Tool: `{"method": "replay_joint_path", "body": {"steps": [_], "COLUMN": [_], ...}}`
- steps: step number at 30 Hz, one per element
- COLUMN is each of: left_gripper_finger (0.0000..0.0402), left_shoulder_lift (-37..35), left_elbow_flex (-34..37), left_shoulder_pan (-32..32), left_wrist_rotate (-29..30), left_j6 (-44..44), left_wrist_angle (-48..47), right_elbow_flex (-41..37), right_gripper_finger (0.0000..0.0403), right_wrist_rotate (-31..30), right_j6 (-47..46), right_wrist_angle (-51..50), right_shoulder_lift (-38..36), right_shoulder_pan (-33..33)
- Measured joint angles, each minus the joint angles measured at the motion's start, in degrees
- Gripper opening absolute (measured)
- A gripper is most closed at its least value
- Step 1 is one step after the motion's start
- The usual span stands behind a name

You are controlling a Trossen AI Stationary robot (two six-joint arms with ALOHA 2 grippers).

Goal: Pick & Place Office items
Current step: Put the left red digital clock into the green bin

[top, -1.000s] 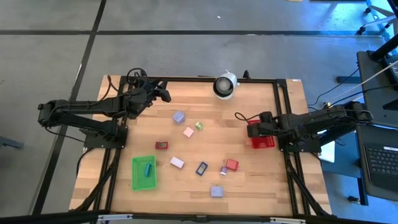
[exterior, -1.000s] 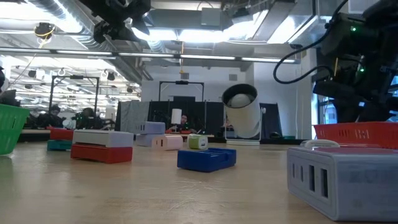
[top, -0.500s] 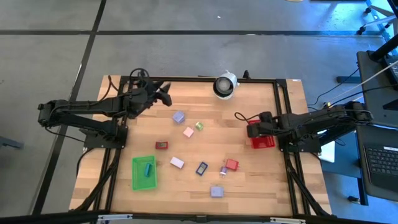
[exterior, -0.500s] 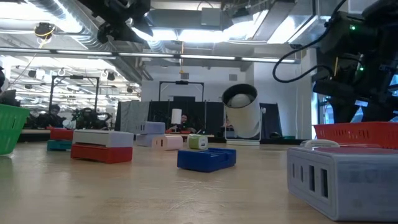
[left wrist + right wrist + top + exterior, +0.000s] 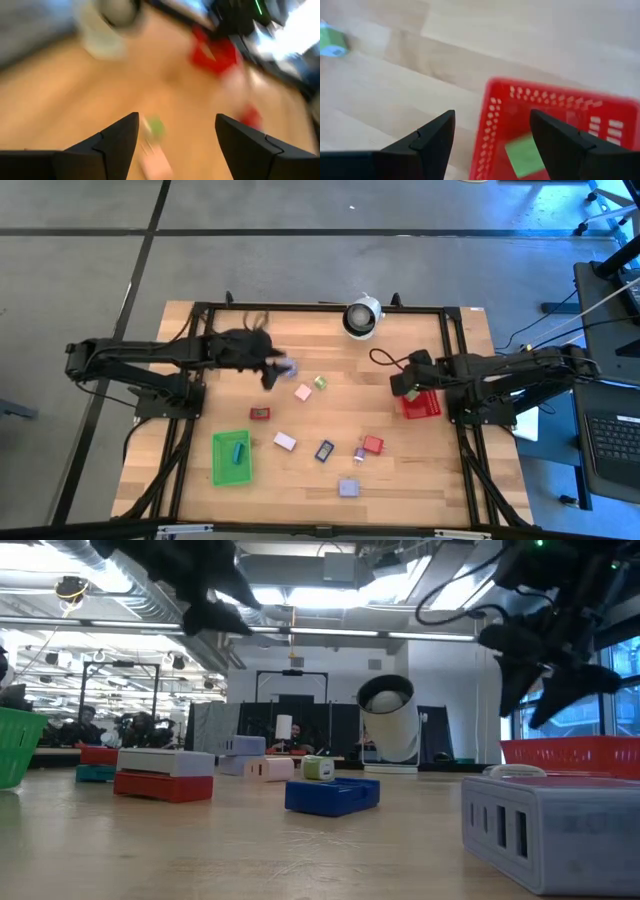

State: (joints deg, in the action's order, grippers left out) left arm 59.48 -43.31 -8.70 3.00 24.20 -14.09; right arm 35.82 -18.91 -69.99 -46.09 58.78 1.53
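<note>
Left gripper (image 5: 268, 370) hangs with fingers spread and nothing between them, just beside the lavender block (image 5: 288, 367) near the table's (image 5: 400, 480) back left. Judged best: centre both fingers astride that block before closing. Right gripper (image 5: 403, 381), also spread and empty, hovers over the red bin's (image 5: 422, 406) back left corner.

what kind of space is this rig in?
Probably an open lab or workshop: exposed ceiling ducts with strip lights, rows of benches behind the wooden table, and a laptop desk beside it.
</note>
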Motion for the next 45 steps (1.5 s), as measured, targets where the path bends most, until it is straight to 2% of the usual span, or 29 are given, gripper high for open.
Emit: {"method": "replay_joint_path", "body": {"steps": [2,5,10,15,19,31,38,45], "left_gripper_finger": [0.0262,0.0262,0.0262,0.0262,0.0262,0.0262,0.0262,0.0262], "left_shoulder_lift": [0.66,1.37,2.38,4.18,7.35,17.48,19.9,20.44], "left_elbow_flex": [0.0,0.0,0.0,0.0,0.02,0.02,0.04,0.04], "left_shoulder_pan": [1.2,3.87,9.38,15.26,18.79,20.44,20.33,20.33], "left_wrist_rotate": [-5.21,-7.44,-7.29,-2.25,2.11,2.49,5.04,5.01], "left_j6": [-1.97,-5.46,-8.91,-11.34,-13.0,-13.31,-14.96,-14.94], "left_wrist_angle": [-5.01,-12.19,-21.63,-26.01,-26.21,-24.2,-24.54,-24.38], "right_elbow_flex": [1.04,2.77,6.32,9.45,10.99,11.47,11.47,11.47], "right_gripper_finger": [0.0258,0.0258,0.0258,0.0258,0.0258,0.0258,0.0258,0.0258], "right_wrist_rotate": [-0.86,-1.18,-1.29,-4.72,-7.03,-7.7,-7.71,-8.75], "right_j6": [0.78,2.02,3.62,3.67,3.92,4.43,4.45,4.45], "right_wrist_angle": [0.0,-0.12,-0.01,0.02,0.05,0.66,1.69,1.99], "right_shoulder_lift": [0.0,0.0,0.0,0.0,0.0,0.0,0.0,0.0], "right_shoulder_pan": [-0.34,-0.75,-0.75,-0.75,-0.73,-0.71,-0.71,-0.69]}}
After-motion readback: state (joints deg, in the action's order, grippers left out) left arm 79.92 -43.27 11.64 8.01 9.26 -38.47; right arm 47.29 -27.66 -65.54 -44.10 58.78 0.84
